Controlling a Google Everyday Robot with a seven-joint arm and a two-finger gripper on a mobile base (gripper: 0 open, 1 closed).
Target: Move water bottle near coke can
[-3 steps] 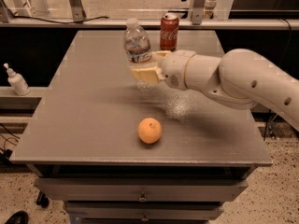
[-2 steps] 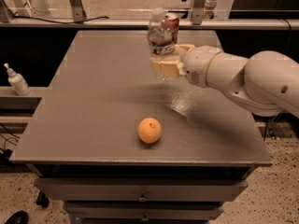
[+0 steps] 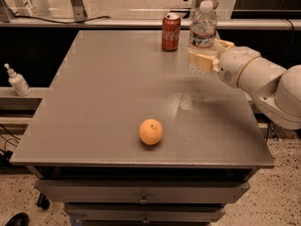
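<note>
The water bottle [image 3: 203, 29] is clear with a white cap and a blue-and-white label. It stands upright in my gripper [image 3: 207, 55], which is shut around its lower body, at the table's far right. The red coke can [image 3: 171, 31] stands upright on the table near the far edge, a short way to the left of the bottle. My white arm [image 3: 263, 81] reaches in from the right.
A round orange fruit [image 3: 151, 131] lies near the front middle of the grey table [image 3: 94, 102]. A small white pump bottle [image 3: 17, 80] stands on a ledge at the left. A rail and frame run behind the table's far edge. Drawers sit under the tabletop.
My gripper has carried the water bottle to the right, from the left of the coke can, past it, to its right side. The can and the orange have not moved.
</note>
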